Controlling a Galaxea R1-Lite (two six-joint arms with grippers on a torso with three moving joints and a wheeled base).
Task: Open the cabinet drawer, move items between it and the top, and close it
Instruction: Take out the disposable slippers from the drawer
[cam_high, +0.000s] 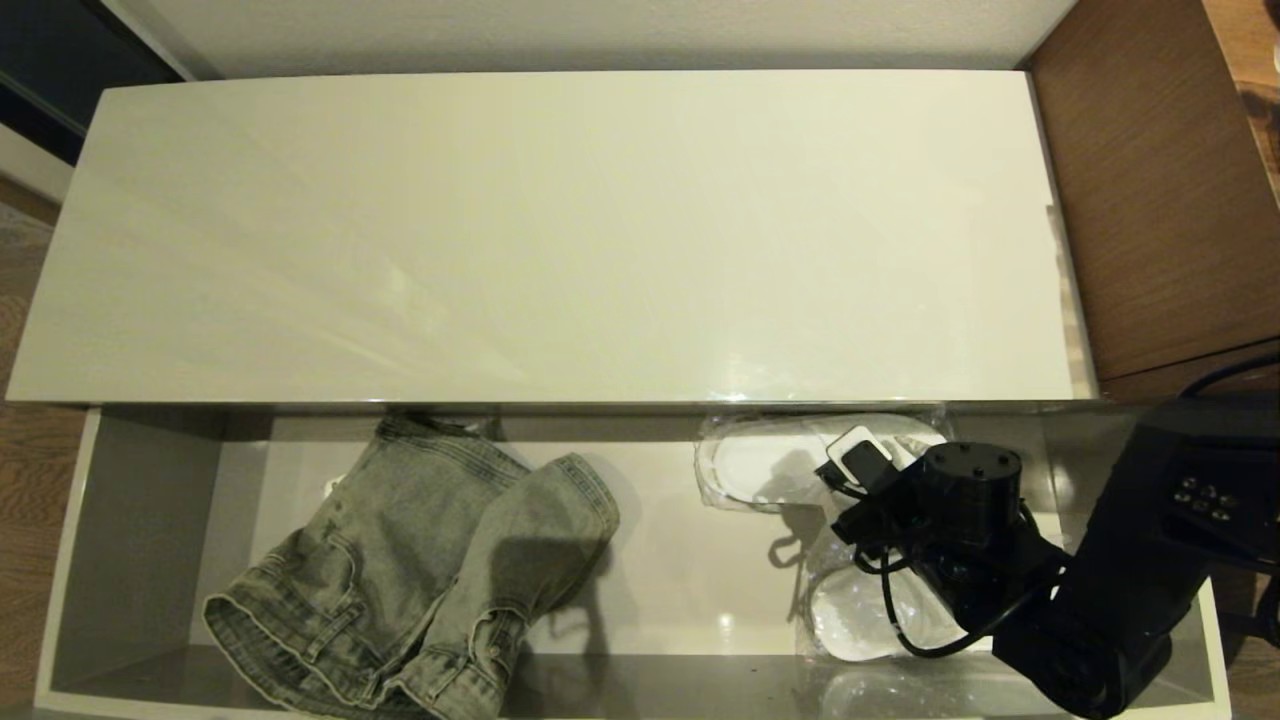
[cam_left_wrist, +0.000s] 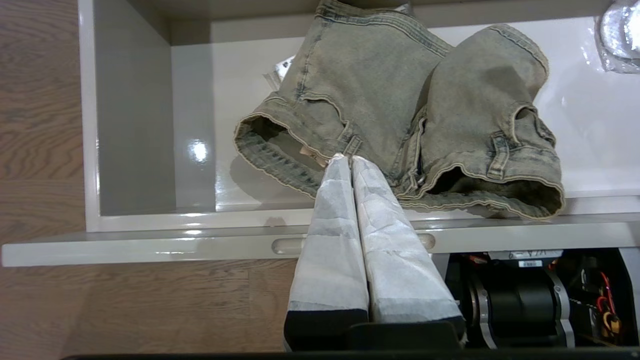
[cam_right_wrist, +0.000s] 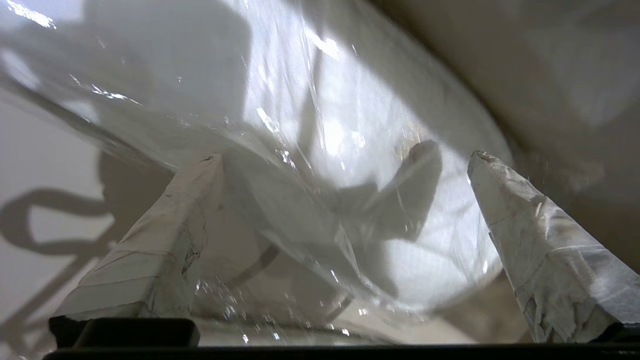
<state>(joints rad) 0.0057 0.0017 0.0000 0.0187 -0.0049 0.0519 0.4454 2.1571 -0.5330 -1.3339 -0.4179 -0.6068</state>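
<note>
Drawer (cam_high: 140, 520) of a low glossy cabinet, pulled fully out below the long cream-white top (cam_high: 550, 240), is seen from above with its pale grey floor exposed. A folded, faded grey-green denim garment (cam_high: 420, 580) is laid in the left half of the drawer, its upper edge tucked under the front lip of the top. Two flat white slippers in clear plastic are found in the right half: one slipper (cam_high: 770, 465) lies near the back of the drawer, and a second slipper (cam_high: 850, 620) lies nearer the front, partly hidden by the robot's arm. Nothing is seen resting on the top. A brown wooden desk (cam_high: 1150, 200) is set against the cabinet's right end.

The right gripper (cam_right_wrist: 340, 210) is lowered into the right half of the drawer, its taped fingers (cam_right_wrist: 165, 240) spread wide on either side of a plastic-wrapped slipper; whether the wrap is touched cannot be told. The left gripper (cam_left_wrist: 348, 159) is held above the drawer's front edge, near the denim, with its two taped fingers pressed together and nothing held between them.
</note>
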